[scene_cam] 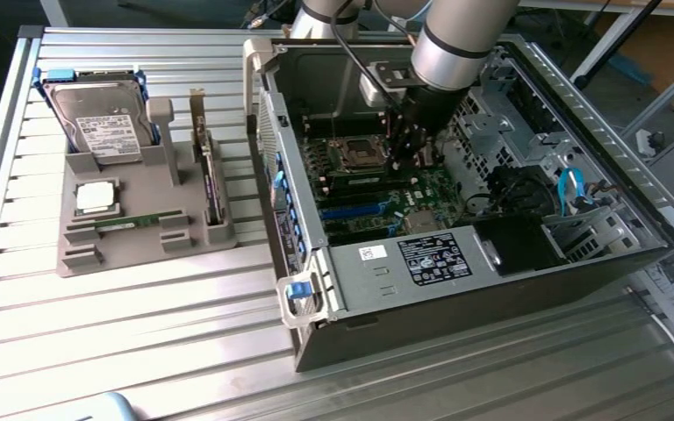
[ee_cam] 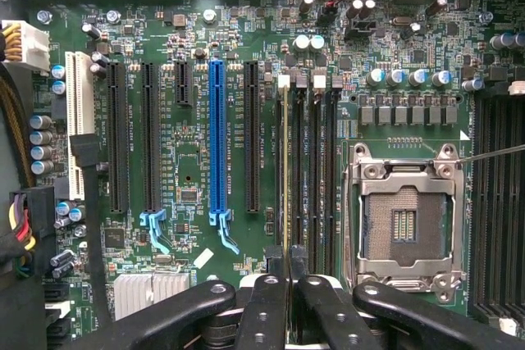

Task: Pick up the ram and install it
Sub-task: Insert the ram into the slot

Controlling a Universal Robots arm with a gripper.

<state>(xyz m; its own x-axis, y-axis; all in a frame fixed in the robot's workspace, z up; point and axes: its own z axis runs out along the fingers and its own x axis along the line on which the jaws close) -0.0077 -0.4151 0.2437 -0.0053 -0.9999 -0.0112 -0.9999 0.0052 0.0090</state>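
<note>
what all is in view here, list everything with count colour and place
table: 1, silver, slatted, under everything
holder: 1, grey, on the table, exterior view's left
hard drive: 1, silver with blue rails, standing in the holder
processor chip: 1, silver, flat in the holder
ram: 2, green; one flat in the holder, one edge-on over a memory slot
expansion card: 1, dark, upright on the holder's case side
computer case: 1, black, open, exterior view's right
motherboard: 1, green, inside the case
processor socket: 1, silver, empty, on the motherboard
arm: 1, grey, reaching into the case
gripper: 1, black, shut on the edge-on ram
</note>
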